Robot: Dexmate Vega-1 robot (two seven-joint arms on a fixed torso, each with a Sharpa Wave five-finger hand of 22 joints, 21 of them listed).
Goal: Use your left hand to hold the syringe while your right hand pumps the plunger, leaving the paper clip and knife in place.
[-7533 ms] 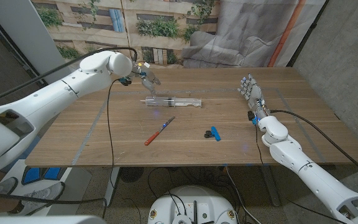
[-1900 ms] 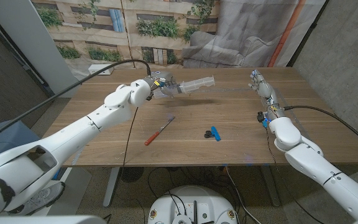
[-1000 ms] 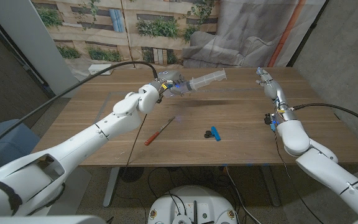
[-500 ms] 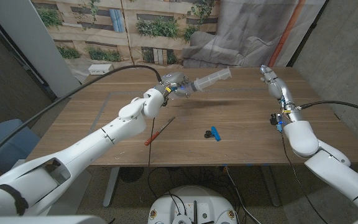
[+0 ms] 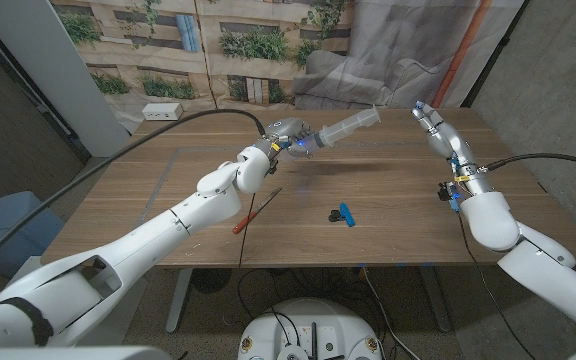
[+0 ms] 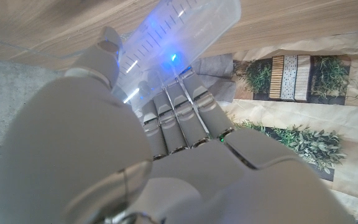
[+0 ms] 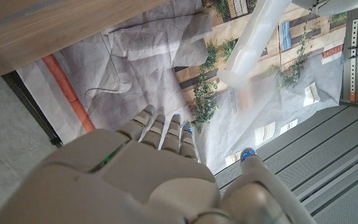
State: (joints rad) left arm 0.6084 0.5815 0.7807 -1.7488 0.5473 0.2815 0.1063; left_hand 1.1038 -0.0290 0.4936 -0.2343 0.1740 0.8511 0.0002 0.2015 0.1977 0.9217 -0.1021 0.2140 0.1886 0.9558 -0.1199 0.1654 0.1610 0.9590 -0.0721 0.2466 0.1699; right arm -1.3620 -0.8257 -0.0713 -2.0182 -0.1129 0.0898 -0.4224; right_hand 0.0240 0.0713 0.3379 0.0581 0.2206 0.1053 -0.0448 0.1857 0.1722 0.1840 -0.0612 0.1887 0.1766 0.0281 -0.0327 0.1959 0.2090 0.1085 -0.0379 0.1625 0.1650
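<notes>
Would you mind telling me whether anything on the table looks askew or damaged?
Nothing stands out. The knife and paper clip lie on the table; the left hand holds the syringe tilted above it.

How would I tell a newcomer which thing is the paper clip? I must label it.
Start at the wooden table and look at its near middle, between the two arms. Right of the red-handled knife lies the paper clip, a small blue and black clip. Unlike the slim knife, it is short and blocky, and no hand touches it.

Even soft daylight, faint shadows on the table, blue LED glare, wrist close-ups blurred
</notes>
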